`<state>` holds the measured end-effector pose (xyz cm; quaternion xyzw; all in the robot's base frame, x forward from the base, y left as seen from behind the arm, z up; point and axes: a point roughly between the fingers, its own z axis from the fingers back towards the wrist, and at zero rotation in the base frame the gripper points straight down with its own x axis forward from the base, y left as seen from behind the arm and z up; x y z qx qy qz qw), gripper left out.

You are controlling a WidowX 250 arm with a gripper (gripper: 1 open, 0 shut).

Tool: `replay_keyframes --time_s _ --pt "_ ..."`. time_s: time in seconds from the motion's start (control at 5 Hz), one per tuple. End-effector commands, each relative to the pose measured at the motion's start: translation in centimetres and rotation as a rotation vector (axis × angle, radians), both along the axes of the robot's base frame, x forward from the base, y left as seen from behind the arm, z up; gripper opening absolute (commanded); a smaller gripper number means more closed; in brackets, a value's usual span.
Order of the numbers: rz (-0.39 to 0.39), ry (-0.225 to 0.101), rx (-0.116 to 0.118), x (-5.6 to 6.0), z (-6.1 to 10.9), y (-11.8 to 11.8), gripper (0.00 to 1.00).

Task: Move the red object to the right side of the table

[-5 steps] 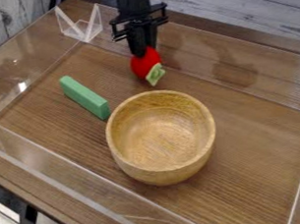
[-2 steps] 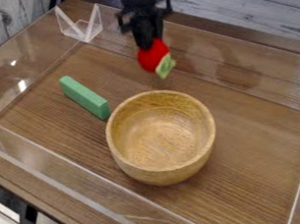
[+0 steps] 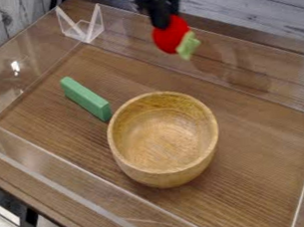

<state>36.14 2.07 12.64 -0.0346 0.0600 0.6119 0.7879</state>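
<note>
The red object (image 3: 171,35), a small rounded strawberry-like toy with a green leafy bit at its lower right, hangs in the air above the back of the table (image 3: 263,126). My black gripper (image 3: 166,20) points straight down from the top edge of the view and is shut on the toy's upper part. The fingertips are hidden against the toy. The toy is well clear of the wood surface and sits up and behind the wooden bowl.
A wooden bowl (image 3: 164,137) stands in the middle of the table. A green rectangular block (image 3: 86,97) lies to its left. Low clear acrylic walls (image 3: 80,26) edge the table, with a folded clear piece at the back left.
The gripper has lifted the red object off the table and carried it up and to the right. The bowl and green block have not moved.
</note>
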Motion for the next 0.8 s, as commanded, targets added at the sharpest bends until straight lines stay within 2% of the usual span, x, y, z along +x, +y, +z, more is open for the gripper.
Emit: replay_keyframes --time_s 0.0,0.2,0.4,0.6 --pt "-0.011 -0.086 0.004 -0.6 3.8 -5.0 0.00" --pt "-0.026 -0.089 -0.001 -1.2 4.5 -9.1 0.00" --pt "-0.047 -0.080 -0.019 -1.4 3.2 -11.6 0.00" --pt "-0.046 -0.076 -0.028 -1.9 2.6 -12.6 0.00"
